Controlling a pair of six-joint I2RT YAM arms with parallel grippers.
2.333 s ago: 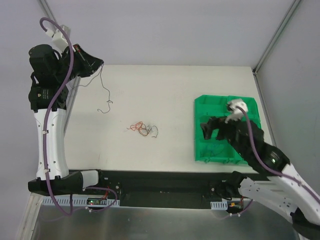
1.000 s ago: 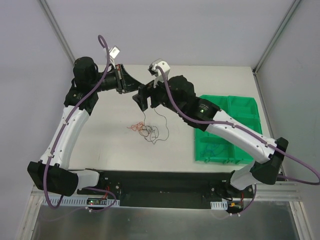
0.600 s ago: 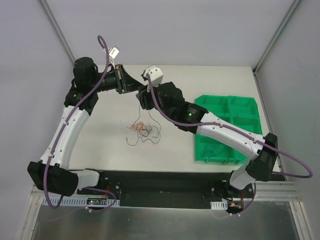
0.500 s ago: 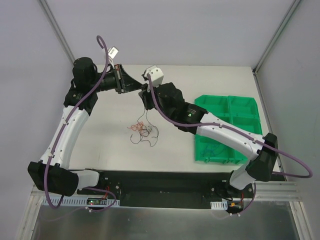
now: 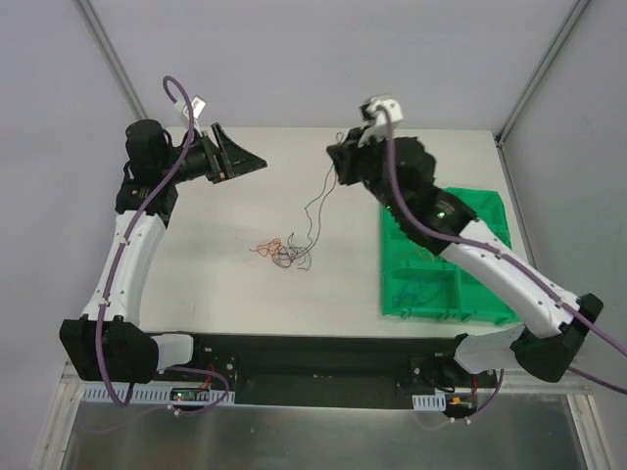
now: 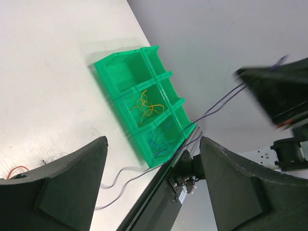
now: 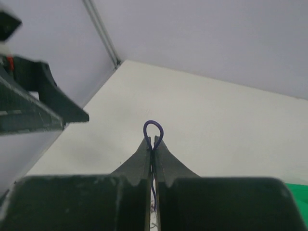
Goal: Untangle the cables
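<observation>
A small knot of thin cables (image 5: 285, 253) in red, black and white lies on the white table (image 5: 196, 284). My right gripper (image 5: 339, 168) (image 7: 153, 139) is raised above the table's back, shut on a thin blue cable (image 7: 153, 128) whose loop pokes out past the fingertips. That cable (image 5: 313, 211) hangs down doubled toward the knot; I cannot tell whether it still joins it. In the left wrist view the same cable (image 6: 211, 108) crosses as two thin strands. My left gripper (image 5: 245, 157) (image 6: 153, 139) is raised at the back left, open, with nothing between its jaws.
A green tray (image 5: 392, 259) (image 6: 108, 65) of several bins stands on the right of the table. One bin holds orange-yellow wires (image 6: 146, 108), another blue ones (image 6: 161, 139). A metal frame post (image 5: 108, 59) rises at the back left, another post (image 5: 544, 69) at the back right.
The left gripper has opened, let go of the cable and drawn back to the left. The right gripper has shut on the blue cable and carried it up and to the right.
</observation>
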